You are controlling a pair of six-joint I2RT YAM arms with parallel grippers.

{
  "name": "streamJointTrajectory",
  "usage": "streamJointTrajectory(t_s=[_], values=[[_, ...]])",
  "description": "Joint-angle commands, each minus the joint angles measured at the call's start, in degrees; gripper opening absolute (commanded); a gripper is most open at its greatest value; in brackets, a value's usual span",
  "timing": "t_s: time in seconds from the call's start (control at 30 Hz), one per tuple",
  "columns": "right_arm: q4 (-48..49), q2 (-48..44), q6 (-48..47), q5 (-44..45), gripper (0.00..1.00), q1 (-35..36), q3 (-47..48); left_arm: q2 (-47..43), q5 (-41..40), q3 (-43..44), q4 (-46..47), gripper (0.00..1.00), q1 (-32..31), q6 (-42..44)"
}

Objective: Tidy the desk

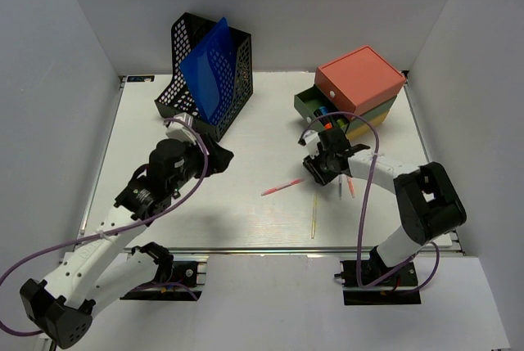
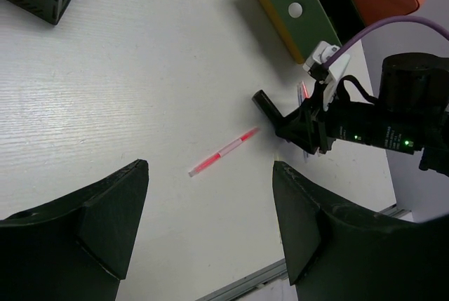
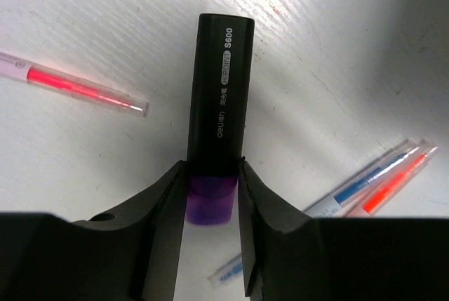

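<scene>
While the right jaws are closed narrowly on the purple end of a black marker (image 3: pixel 217 104), its barrel pointing out beyond them over the table (image 1: pixel 254 142), the left jaws hang wide apart above the left side of the table with nothing between them. The table fills the whole floor of the scene, from the arm bases at the near edge to the far wall. It carries a black mesh file rack (image 1: pixel 241 81) with a blue folder (image 1: pixel 209 65) at the far left and a stack of drawers (image 1: pixel 360 81) at the far right, the green drawer (image 1: pixel 315 105) pulled out. Loose on it lie a pink pen (image 1: pixel 282 187) near the middle, a yellow pencil (image 1: pixel 314 218) nearer the front, and a blue pen (image 3: pixel 365 183) and an orange pen (image 3: pixel 393 187) side by side just right of the marker. The table itself looks stiff, heavy and fixed, so it is not a thing to take hold of; its faintly ribbed matte top should probably keep round pens from sliding far. The grips belong on the light, hard, slippery pens, best taken across mid-barrel.
</scene>
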Motion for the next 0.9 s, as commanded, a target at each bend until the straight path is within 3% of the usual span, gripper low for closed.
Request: streamJointTrajectory(t_s=[0.0,0.17,0.27,0.4,0.6,0.73,0.87], values=[[-3.9,-1.9,-2.7,-1.4,0.01,-0.4,4.3,-1.2,-2.1,0.7,-1.9,0.81,0.4,0.0],[-11.5,-6.2,-9.9,-11.9,0.00,-1.2,13.7,0.5,-7.0,2.4,-7.1,0.81,0.4,-0.8],[-18.1,-6.3,-14.8,-17.5,0.00,-2.0,21.4,3.2,-12.3,4.9,-15.0,0.81,0.4,-2.2],[-20.7,-6.6,-16.2,-20.8,0.00,-2.9,29.2,5.4,-19.5,7.1,-21.2,0.84,0.4,-4.9],[-19.5,-1.8,-7.6,-11.5,0.00,-5.1,41.3,11.5,-26.7,10.3,-29.8,0.86,0.9,-6.8],[-16.2,1.1,-8.6,-3.0,0.00,-6.2,42.2,13.4,-27.0,9.4,-31.2,0.87,2.2,-6.4],[-19.6,5.4,-9.9,-1.5,0.00,-7.4,45.8,13.2,-25.6,7.3,-30.7,0.87,4.8,-6.3]])
